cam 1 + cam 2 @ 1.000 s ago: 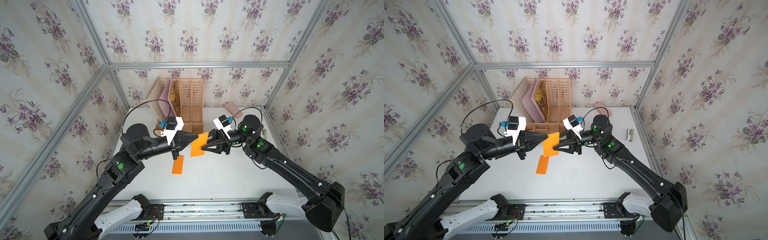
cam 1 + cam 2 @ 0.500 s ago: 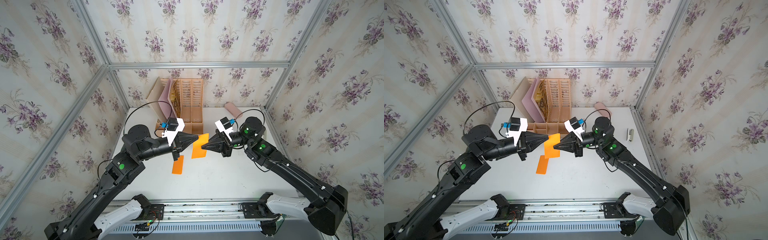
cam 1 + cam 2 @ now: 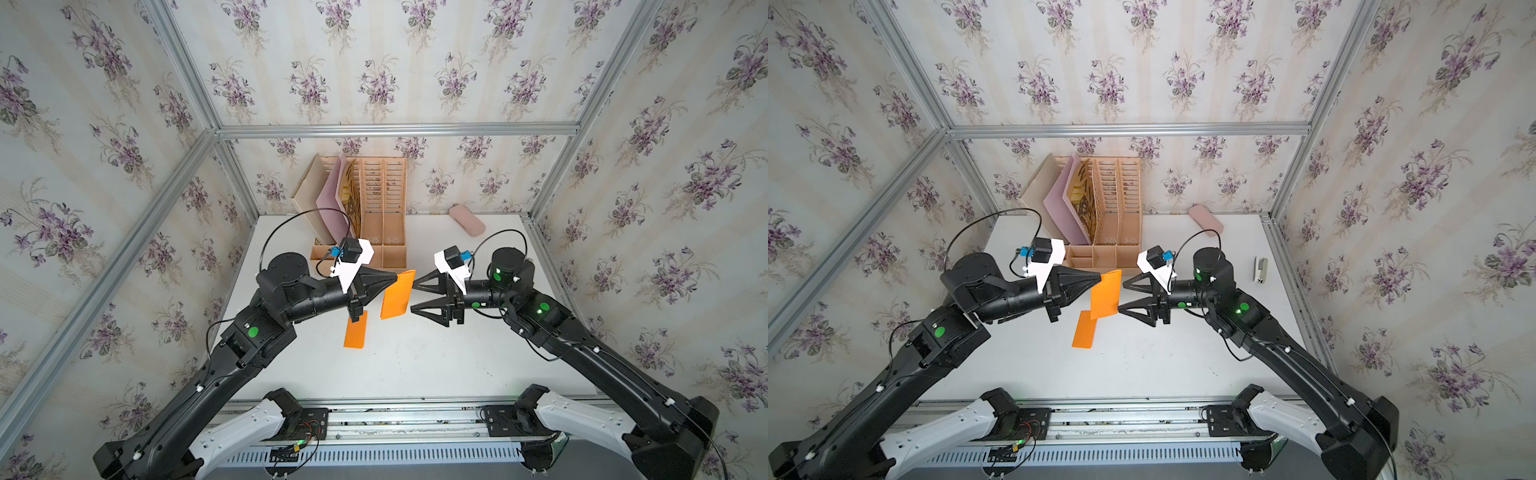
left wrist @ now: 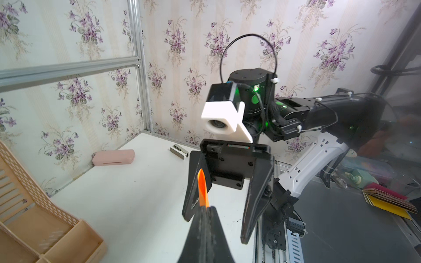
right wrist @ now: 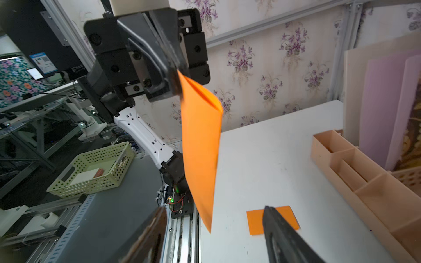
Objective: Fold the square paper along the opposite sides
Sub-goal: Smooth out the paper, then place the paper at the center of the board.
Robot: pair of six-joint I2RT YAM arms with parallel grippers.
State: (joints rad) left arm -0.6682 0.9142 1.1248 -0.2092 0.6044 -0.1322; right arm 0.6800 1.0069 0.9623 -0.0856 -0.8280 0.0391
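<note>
1. My left gripper (image 3: 397, 277) has its fingers pressed together on an upper corner of the orange paper (image 3: 397, 296). The paper hangs doubled in the air above the middle of the table (image 3: 415, 365), in front of the file rack (image 3: 382, 216) at the back edge.
2. My right gripper (image 3: 412, 296) stands with its fingers spread just beside the paper's free edge. As far as I can tell it touches nothing.
3. In the right wrist view the bend bulges open, so I judge the fold is still soft. I would ease the right jaws astride both layers, check that the edges meet, then close squarely. Catching one layer or tugging sideways could skew the crease.
4. A second orange sheet (image 3: 355, 330) lies flat on the table, nearer the front edge, and I would keep clear of it.
5. A blue sticker (image 5: 42, 62) sits on a dark box beyond the table, and its print is too small to read. I can read no brand anywhere.
</note>
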